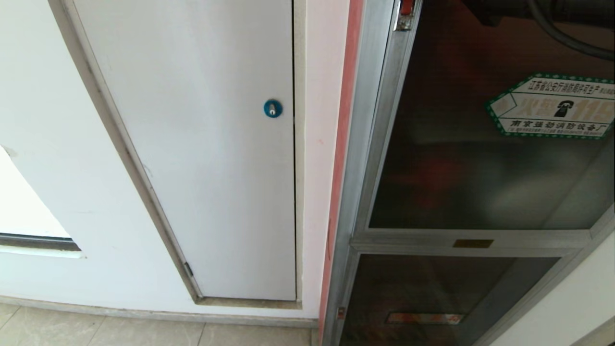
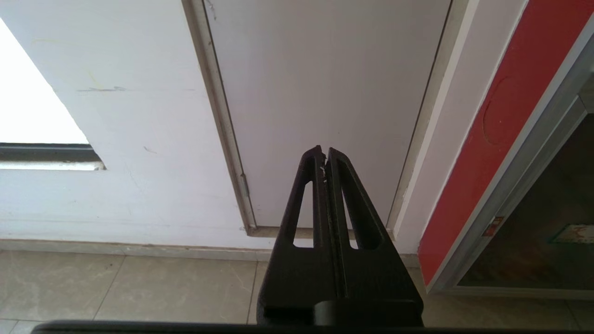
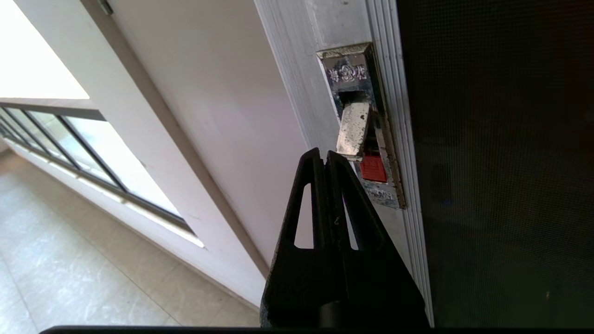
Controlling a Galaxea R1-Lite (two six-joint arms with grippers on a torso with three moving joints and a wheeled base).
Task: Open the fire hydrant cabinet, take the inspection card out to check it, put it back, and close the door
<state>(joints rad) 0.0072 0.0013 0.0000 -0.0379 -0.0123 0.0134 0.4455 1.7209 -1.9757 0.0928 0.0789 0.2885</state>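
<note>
Head view first: the fire hydrant cabinet [image 1: 370, 144] fills the right half, its silver frame running from twelve o'clock down to six, and the door [image 1: 456, 158] of dark tinted glass sits shut in it, the green-edged hexagonal sticker [image 1: 552, 106] out at two o'clock. A small brass plate [image 1: 473, 243] rides the crossbar at five o'clock, and over at ten o'clock sits the white panel [image 1: 202, 158] with its blue round lock [image 1: 272, 108]. Of the arms, only part of the right one's black end shows here, at the top right corner. Over to the left wrist view: the left gripper [image 2: 324, 153] points at the foot of that white panel, fingers pressed together, gripping nothing, red cabinet edge [image 2: 501, 125] off at three o'clock. Now the right wrist view: the right gripper [image 3: 323, 155] reaches up along the door frame, fingers pressed together and empty, tips just below the metal latch lever [image 3: 352, 127], a red tab [image 3: 373, 167] at their four o'clock. The inspection card is nowhere visible.
</note>
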